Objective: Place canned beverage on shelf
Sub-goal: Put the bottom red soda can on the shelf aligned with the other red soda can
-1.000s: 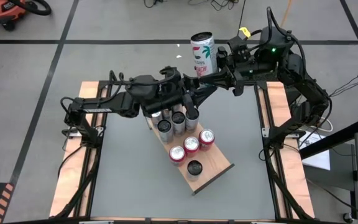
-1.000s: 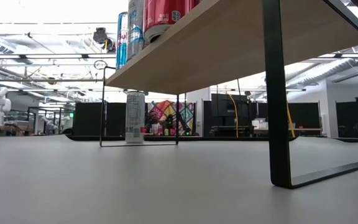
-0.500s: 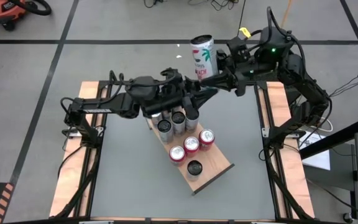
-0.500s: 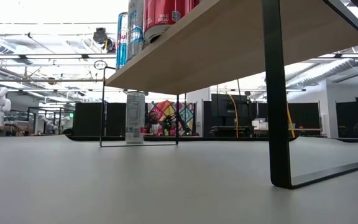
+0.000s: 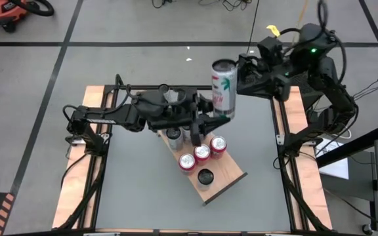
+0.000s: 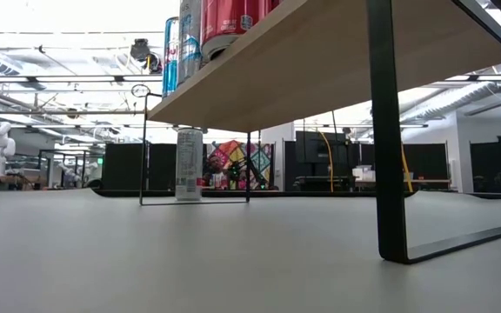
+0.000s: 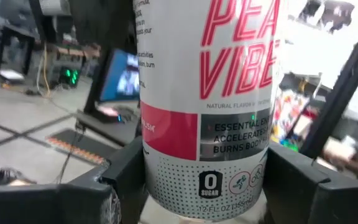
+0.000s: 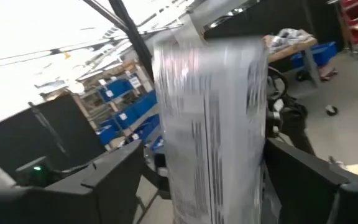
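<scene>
The left gripper [image 7: 204, 183] is clamped by its fingers [image 7: 124, 180] on the lower part of the white-and-red beverage can [image 7: 207, 93], which is held upright in the air. The right gripper [image 8: 207, 171] is set around the same can, its fingers [image 8: 114, 171] parted with a gap on one side. The shelf [image 5: 225, 183], on the bench [image 5: 143, 190], lies below the left fingers, with red cans [image 5: 202, 152] in a row. The right fingers should be drawn clear first. The can is best kept vertical and lowered into a bare spot, with its neighbours left untouched.

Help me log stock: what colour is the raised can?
White with red lettering, clearest in left wrist view.
</scene>
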Available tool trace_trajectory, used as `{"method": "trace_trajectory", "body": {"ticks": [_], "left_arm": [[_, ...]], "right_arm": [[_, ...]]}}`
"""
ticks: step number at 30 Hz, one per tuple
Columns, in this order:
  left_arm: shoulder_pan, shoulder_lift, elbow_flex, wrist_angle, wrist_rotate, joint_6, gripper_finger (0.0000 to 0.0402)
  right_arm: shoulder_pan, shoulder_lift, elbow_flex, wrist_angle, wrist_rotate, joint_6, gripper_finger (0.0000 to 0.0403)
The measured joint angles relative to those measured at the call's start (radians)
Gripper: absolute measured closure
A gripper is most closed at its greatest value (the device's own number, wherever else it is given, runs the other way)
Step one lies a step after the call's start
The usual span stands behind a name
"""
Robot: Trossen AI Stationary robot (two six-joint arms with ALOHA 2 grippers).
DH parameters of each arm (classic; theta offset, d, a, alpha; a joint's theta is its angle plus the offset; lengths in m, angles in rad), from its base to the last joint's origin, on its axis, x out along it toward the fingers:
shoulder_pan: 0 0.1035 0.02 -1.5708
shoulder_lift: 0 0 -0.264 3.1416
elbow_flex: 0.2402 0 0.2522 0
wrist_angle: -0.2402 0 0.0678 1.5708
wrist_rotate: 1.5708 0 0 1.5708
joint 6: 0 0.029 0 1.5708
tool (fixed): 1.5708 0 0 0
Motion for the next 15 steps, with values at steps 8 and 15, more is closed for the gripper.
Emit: {"method": "trace_trajectory", "body": {"ticks": [8,15], "left_arm": [[-0.018,0.0,0.0,-0.107,0.0,-0.001,0.0153],[-0.037,0.006,0.0,-0.114,-0.001,-0.004,0.0153]], "right_arm": [[-0.005,0.002,-0.001,0.023,-0.022,0.028,0.01],[0.004,0.001,-0.001,0.027,-0.022,-0.094,0.0101]]}}
